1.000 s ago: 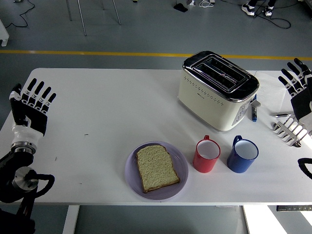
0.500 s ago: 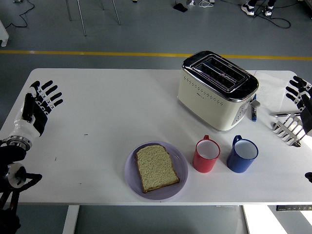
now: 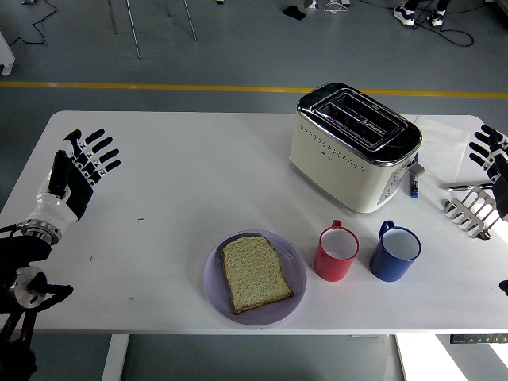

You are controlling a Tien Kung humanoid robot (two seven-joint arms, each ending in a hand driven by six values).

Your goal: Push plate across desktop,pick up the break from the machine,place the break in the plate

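Note:
A slice of bread (image 3: pixel 253 273) lies flat on the lilac plate (image 3: pixel 216 286) near the table's front edge, left of centre. The cream and chrome toaster (image 3: pixel 355 145) stands at the back right with both slots empty. My left hand (image 3: pixel 79 170) hovers over the table's left side with its fingers spread, holding nothing, well away from the plate. My right hand (image 3: pixel 490 150) shows at the right edge, fingers spread and empty, beside the toaster.
A red mug (image 3: pixel 338 253) and a blue mug (image 3: pixel 394 253) stand to the right of the plate. A blue pen (image 3: pixel 413 181) lies next to the toaster. A metal rack (image 3: pixel 473 213) sits at the right edge under my right hand.
My left hand has shifted right and slightly up over the table, turning inward. My right hand has drawn back toward the right edge. Bread and plate have not moved.

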